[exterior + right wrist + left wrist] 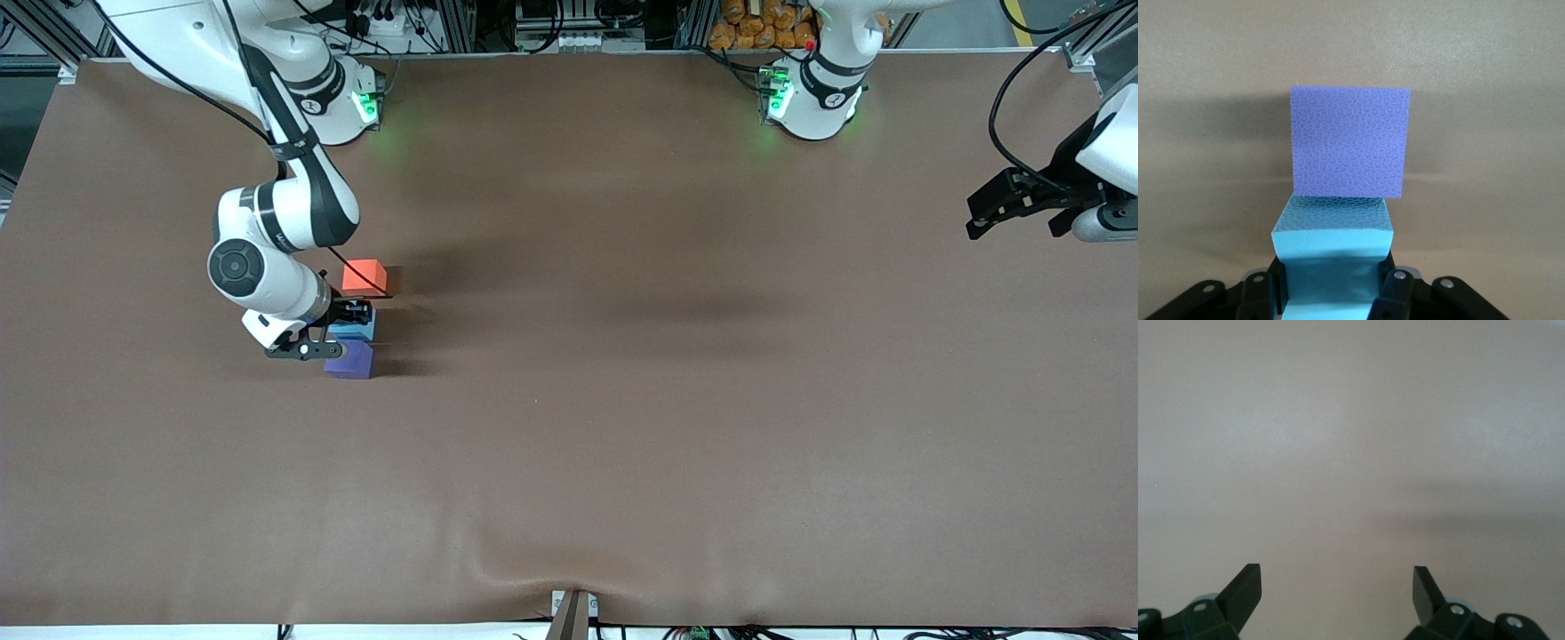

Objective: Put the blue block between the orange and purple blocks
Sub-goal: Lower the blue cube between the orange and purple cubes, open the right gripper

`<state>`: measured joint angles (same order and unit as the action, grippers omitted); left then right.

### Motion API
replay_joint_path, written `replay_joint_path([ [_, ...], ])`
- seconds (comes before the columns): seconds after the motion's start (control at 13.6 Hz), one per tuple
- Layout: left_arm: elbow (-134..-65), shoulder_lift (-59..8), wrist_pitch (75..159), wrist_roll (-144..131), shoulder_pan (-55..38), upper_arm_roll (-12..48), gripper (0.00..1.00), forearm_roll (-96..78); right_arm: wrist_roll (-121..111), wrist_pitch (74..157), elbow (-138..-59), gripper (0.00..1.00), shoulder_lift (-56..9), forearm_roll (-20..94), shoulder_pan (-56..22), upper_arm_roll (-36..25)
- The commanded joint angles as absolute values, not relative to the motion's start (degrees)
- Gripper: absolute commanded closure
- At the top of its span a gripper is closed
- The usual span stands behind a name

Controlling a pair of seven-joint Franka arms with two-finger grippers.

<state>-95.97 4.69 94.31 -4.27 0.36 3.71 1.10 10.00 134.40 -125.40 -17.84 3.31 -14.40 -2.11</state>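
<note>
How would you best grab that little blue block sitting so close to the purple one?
From above, pinching the two side faces that face neither neighbor. The blue block sits between the purple block and the orange block, so only those sides are free. The right gripper grips it this way.

We've got three cubes in a row toward the right arm's end of the table (622, 444): the orange block (364, 276) farthest from the front camera, the blue block (355, 331) in between, and the purple block (349, 360) nearest, just beside the blue one.
</note>
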Motion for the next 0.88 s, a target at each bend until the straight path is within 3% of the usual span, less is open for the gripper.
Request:
replay_joint_path([
  [0.0,-96.2,5.8,93.4,-3.2,1.2,4.2,0.0,0.3,9.3,135.9,-126.7,1.0,-17.6,3.5,-13.4,-1.5],
  [0.81,-96.2,5.1,93.4,-3.2,1.1,4.2,0.0,0.4,9.8,136.5,-127.0,1.0,-18.7,4.5,-13.4,-1.5],
])
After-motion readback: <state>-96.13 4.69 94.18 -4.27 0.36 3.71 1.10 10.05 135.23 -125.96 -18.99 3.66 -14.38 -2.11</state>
